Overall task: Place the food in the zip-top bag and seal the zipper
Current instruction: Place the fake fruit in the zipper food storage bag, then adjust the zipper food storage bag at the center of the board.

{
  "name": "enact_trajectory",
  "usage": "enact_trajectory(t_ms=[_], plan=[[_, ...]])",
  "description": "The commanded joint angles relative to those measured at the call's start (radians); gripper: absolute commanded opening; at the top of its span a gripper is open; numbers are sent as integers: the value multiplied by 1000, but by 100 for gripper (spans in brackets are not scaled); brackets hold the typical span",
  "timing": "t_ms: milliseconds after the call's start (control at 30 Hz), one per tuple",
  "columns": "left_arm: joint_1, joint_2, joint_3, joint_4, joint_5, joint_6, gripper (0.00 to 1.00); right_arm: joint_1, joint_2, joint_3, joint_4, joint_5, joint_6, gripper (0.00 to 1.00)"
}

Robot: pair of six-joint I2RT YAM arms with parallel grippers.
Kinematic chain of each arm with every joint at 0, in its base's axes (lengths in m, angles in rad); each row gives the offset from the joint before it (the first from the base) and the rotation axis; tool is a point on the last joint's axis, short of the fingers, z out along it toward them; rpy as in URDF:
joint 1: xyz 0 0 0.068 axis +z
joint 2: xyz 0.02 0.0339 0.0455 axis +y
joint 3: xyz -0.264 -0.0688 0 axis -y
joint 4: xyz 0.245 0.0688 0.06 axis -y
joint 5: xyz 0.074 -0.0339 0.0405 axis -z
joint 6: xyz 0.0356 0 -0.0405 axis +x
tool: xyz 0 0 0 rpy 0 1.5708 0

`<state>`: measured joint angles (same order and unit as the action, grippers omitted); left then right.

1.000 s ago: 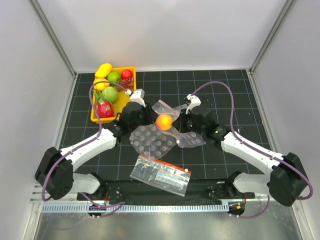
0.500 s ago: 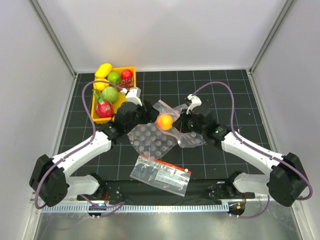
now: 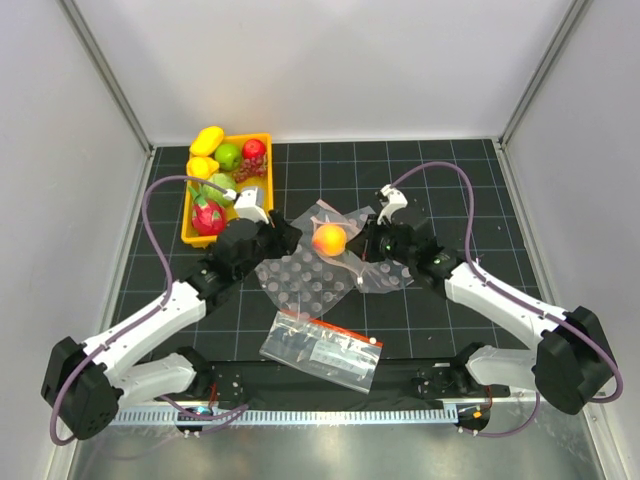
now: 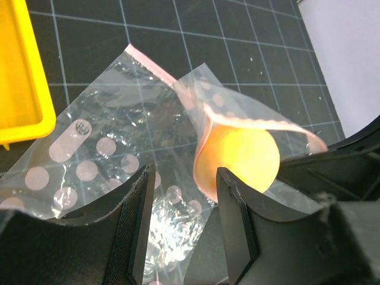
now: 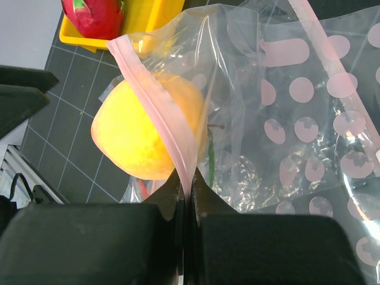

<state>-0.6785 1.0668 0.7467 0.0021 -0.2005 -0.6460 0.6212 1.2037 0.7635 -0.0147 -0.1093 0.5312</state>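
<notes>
The orange peach [image 3: 329, 240] sits in the open mouth of the zip-top bag [image 3: 385, 280], at the middle of the mat. My right gripper [image 3: 362, 250] is shut on the bag's pink zipper strip [image 5: 154, 95] and holds it up against the peach [image 5: 139, 139]. My left gripper [image 3: 283, 233] is open and empty, just left of the peach [image 4: 246, 157], with the strip [image 4: 261, 123] arching over the fruit. The other food, a green apple [image 3: 229, 155], a bigger green fruit [image 3: 220, 186] and yellow lemons [image 3: 207, 140], lies in the yellow tray [image 3: 262, 140].
The dotted plastic of the zip-top bag lies under the left gripper. A printed bag with a red band [image 3: 325, 350] lies near the front edge. A red dragon fruit [image 3: 208, 215] is in the tray, which also shows in the left wrist view [image 4: 24, 71].
My left gripper has drawn back to the left and nearer, away from the peach. The peach and the right gripper stay where they were.
</notes>
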Motion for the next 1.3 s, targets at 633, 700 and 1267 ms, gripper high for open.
enact_trajectory(t_ms=[633,700,1267], plan=[[2,82,-6,119,10,91,49,-31,-39,-6,74,-90,30,1],[0,76,-10,125,4,94,50,-29,-38,-6,75,-93,29,1],[2,148,33,187,121,157,47,-31,-30,-1,73,-101,26,1]])
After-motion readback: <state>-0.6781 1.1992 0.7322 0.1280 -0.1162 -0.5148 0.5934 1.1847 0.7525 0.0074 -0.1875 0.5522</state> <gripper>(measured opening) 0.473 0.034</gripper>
